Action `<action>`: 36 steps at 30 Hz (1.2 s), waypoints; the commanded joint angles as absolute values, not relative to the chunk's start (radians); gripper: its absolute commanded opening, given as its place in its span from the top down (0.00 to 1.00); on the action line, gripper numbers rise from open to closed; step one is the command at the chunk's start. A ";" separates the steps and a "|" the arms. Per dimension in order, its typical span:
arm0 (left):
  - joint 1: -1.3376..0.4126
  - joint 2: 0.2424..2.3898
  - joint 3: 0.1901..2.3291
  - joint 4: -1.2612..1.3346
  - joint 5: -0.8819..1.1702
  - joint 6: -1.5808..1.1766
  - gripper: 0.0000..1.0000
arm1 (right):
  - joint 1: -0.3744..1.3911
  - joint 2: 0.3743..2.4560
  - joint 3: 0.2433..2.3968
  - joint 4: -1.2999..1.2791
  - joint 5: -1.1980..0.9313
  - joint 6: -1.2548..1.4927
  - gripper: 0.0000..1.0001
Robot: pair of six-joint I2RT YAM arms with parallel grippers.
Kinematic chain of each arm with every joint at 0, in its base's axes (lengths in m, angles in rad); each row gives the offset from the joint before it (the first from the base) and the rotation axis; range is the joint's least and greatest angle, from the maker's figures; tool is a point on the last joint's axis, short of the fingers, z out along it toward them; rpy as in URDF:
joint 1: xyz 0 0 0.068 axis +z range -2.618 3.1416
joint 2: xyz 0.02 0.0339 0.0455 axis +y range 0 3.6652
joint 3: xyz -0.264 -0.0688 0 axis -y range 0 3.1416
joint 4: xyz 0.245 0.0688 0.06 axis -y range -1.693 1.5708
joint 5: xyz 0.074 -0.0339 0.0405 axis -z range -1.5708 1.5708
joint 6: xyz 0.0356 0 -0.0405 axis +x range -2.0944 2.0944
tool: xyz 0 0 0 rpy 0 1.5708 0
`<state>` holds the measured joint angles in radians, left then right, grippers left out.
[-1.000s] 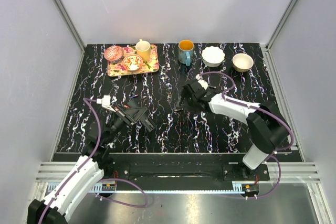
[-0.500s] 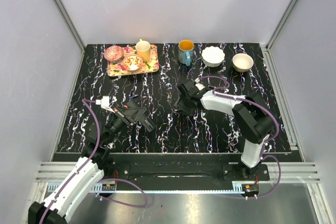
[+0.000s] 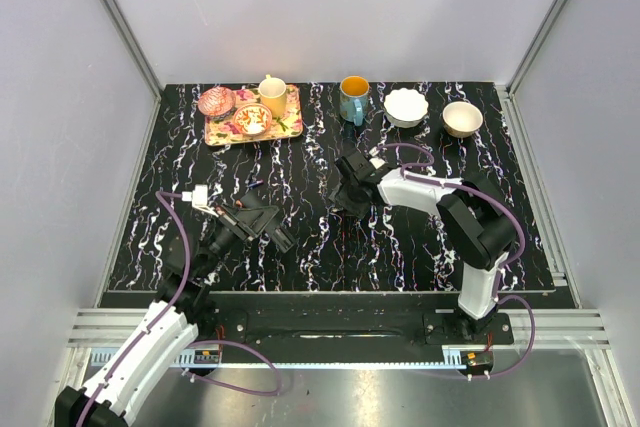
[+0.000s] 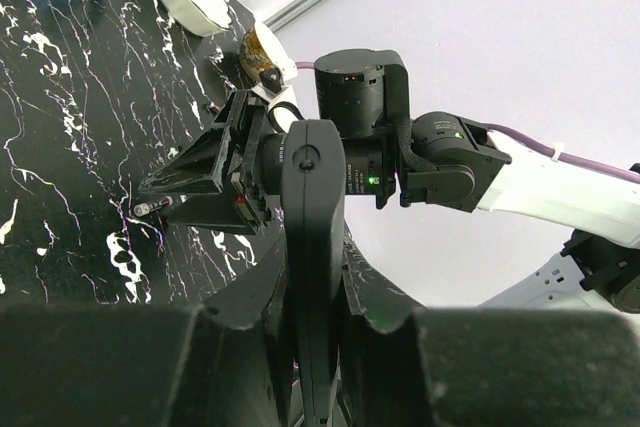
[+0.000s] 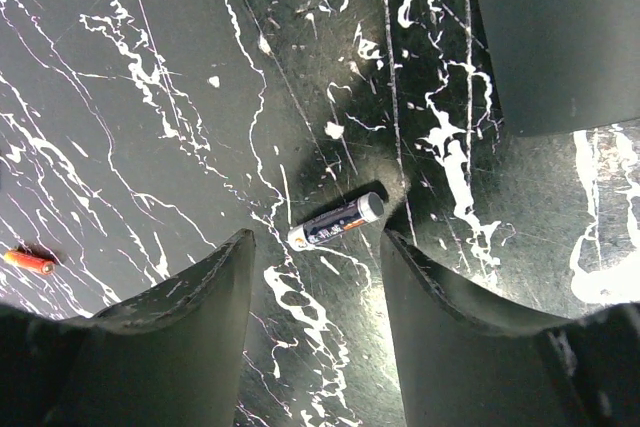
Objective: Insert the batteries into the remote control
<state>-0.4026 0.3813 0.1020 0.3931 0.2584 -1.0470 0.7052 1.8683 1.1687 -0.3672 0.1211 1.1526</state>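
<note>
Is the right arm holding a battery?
No, the battery lies on the table between the open fingers.

A: What are you counting?
B: Counting one remote, two batteries (black battery, orange battery).
A: Crockery?
B: Seeing two cups: yellow cup, blue mug. Four bowls: white bowl, tan bowl, pink bowl, patterned bowl. One tray.

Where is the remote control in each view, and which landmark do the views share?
Top external: remote control left of centre, held in the left gripper.
Left wrist: bottom centre, clamped between that gripper's fingers.
Right wrist: not in it.
Shared landmark: the right gripper, centre in the top view, behind the remote in the left wrist view.
</note>
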 commanded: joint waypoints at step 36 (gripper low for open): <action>-0.397 0.407 0.092 0.423 0.282 -1.045 1.00 | 0.758 1.899 1.319 -0.531 0.265 0.507 0.20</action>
<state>-0.4023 0.4038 0.0895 0.3882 0.2668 -1.0477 0.7166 1.9106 1.2690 -0.4934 0.1860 0.6960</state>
